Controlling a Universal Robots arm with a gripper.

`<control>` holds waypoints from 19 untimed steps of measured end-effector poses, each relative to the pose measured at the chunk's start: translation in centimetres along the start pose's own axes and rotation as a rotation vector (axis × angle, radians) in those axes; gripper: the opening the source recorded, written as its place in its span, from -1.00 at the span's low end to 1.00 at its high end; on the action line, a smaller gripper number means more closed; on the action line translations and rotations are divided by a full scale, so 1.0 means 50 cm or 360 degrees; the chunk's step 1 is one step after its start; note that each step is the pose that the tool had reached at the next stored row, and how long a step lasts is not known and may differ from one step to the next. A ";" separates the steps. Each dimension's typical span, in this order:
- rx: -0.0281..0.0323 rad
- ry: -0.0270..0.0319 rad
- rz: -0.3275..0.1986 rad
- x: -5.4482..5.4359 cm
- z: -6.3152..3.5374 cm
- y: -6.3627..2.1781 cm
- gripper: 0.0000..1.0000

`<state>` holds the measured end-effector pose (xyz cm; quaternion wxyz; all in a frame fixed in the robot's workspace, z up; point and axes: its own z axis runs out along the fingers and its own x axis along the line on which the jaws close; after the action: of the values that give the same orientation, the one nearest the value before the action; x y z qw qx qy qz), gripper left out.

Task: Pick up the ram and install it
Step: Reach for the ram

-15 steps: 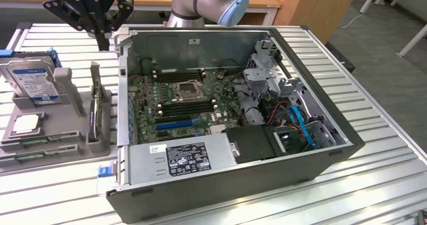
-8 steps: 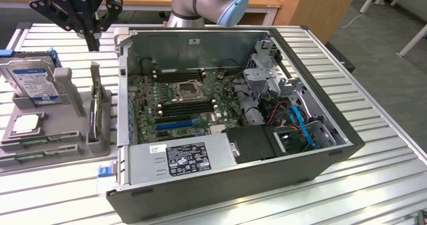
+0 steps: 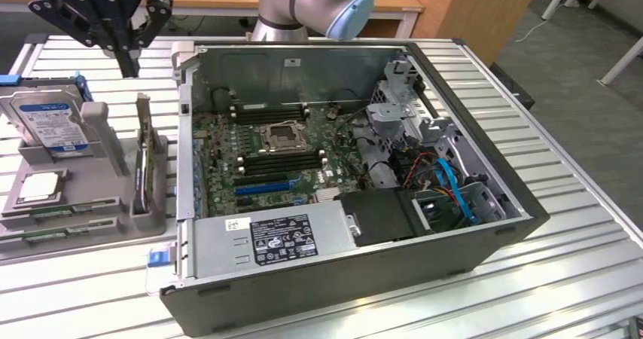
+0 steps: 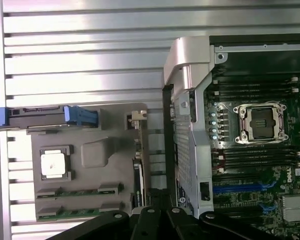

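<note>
- Silver slats make up the table (image 3: 583,279), and an open computer case (image 3: 342,286) sits on it.
- Just beside the case, on the exterior view's left, is a gray rack (image 3: 101,128) full of parts.
- I think the ram (image 3: 146,154) is one of the two green sticks in that rack, at the end nearest the camera.
- Two green sticks (image 3: 56,215) lie flat at the end of the rack nearest the camera.
- The claw (image 3: 129,65) hangs high over the far end of the rack. It is squeezed together and holds nothing.
- So the pick-up step is in hand, and the ram is not yet touched.
- The ram is thin, so a grab calls for a claw spread apart, lined up with the top edge and coming straight down.
- Long black slots (image 3: 286,158) by the socket (image 3: 279,134) look empty.
</note>
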<state>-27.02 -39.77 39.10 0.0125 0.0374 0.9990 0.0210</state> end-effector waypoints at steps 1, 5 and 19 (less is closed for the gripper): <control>0.00001 0.00001 0.0000 0.003 0.000 0.000 -0.80; 0.00000 0.00001 0.0000 0.021 0.000 -0.002 -0.80; -0.00001 0.00000 0.0000 0.098 0.000 -0.007 -0.80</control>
<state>-31.94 -39.77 38.98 0.0125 0.0373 0.9990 0.0210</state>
